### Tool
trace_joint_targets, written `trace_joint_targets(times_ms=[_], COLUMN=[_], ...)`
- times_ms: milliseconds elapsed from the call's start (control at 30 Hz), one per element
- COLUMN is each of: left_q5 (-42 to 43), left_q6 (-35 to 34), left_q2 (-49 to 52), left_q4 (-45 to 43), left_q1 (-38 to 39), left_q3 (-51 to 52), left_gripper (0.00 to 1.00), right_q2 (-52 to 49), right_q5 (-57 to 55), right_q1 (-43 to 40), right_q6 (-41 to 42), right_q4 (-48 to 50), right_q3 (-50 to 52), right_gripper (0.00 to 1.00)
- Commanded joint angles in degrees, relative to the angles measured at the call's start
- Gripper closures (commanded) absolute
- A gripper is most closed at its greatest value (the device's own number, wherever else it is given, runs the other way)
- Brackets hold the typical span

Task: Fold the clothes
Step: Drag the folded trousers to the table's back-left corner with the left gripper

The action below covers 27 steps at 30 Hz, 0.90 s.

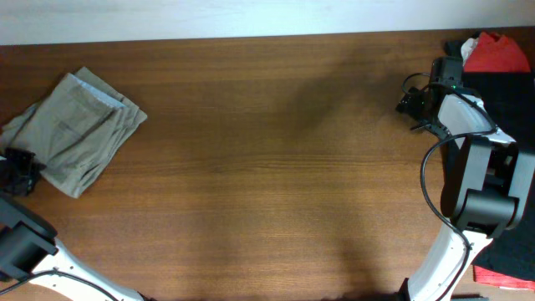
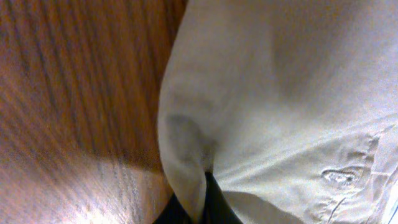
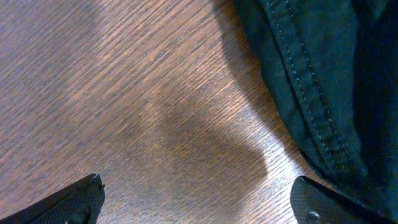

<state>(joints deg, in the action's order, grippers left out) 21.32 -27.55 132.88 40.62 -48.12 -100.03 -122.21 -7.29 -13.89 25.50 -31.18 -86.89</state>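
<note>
Khaki-beige cotton trousers (image 1: 73, 127), folded into a rough rectangle, lie on the brown wood-grain table (image 1: 267, 167) at approx 10 o'clock, by the far L edge. L black two-finger gripper (image 1: 18, 171) sits at the bundle's 7 o'clock corner, touching it. L wrist view shows it clenched on a pinched fold of the khaki fabric, dark fingertips (image 2: 219, 208) just visible under the cloth. R gripper (image 1: 414, 100) is at approx 2 o'clock, well apart from the trousers. It's released, w/ fingers (image 3: 74, 199) spread wide over bare wood and nothing btwn them. Black stitched garment (image 1: 514, 96) lies near it at 3 o'clock, w/ a red cloth (image 1: 497, 52) touching the garment's 12 o'clock edge.
</note>
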Motion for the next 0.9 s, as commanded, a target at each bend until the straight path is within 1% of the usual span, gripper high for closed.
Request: trace_joint_targets(times_ms=[0, 33, 67, 167, 200, 267, 367, 533, 633, 667, 733, 833, 867], left_q5=[2.49, 3.39, 3.32, 3.32, 3.32, 1.16, -1.09, -1.62, -1.57, -1.36, -0.46, 0.28, -0.85], left_q6=[-3.39, -6.43, -10.95, -18.29, -22.53, -26.12, -27.1, -27.06, -27.02, -26.53, -25.0, -24.35, -25.94], left_q2=[1.36, 1.36, 1.36, 1.36, 1.36, 1.36, 1.36, 1.36, 1.36, 1.36, 1.36, 1.36, 1.36], left_q4=[6.25, 6.21, 5.4, -2.93, -6.56, -12.22, -13.18, -12.74, -11.45, -11.04, -11.21, -11.93, -11.91], left_q1=[3.37, 5.09, 7.26, 12.96, 15.04, 15.91, 11.47, -5.66, -10.84, -11.45, -10.27, -4.76, -2.64], left_q3=[1.88, 3.15, 4.59, 8.96, 10.38, 11.15, 11.15, 11.17, 11.17, 11.17, 11.17, 11.17, 11.17], left_gripper=[0.95, 0.95, 0.95, 0.95, 0.95, 0.95, 0.95, 0.96, 0.94, 0.9, 0.89, 0.9, 0.9], right_q2=[-0.31, -0.31, -0.31, -0.31, -0.31, -0.31, -0.31, -0.31, -0.31, -0.31, -0.31, -0.31, -0.31], right_q5=[-0.48, -0.5, -0.48, -0.5, -0.5, -0.48, -0.48, -0.5, -0.5, -0.5, -0.48, -0.5, -0.5], right_q1=[-0.02, 0.0, 0.0, 0.0, 0.0, -0.02, -0.02, 0.0, -0.02, -0.02, -0.02, -0.02, -0.02], right_q6=[0.52, 0.52, 0.52, 0.52, 0.52, 0.52, 0.52, 0.52, 0.52, 0.52, 0.52, 0.52, 0.52], right_q4=[0.15, 0.15, 0.15, 0.15, 0.15, 0.15, 0.15, 0.15, 0.15, 0.15, 0.15, 0.15, 0.15], right_q3=[-0.72, -0.72, -0.72, -0.72, -0.72, -0.72, -0.72, -0.72, -0.72, -0.72, -0.72, -0.72, -0.72], right_gripper=[0.01, 0.01, 0.01, 0.02, 0.01, 0.01, 0.01, 0.01, 0.01, 0.01, 0.01, 0.01, 0.01])
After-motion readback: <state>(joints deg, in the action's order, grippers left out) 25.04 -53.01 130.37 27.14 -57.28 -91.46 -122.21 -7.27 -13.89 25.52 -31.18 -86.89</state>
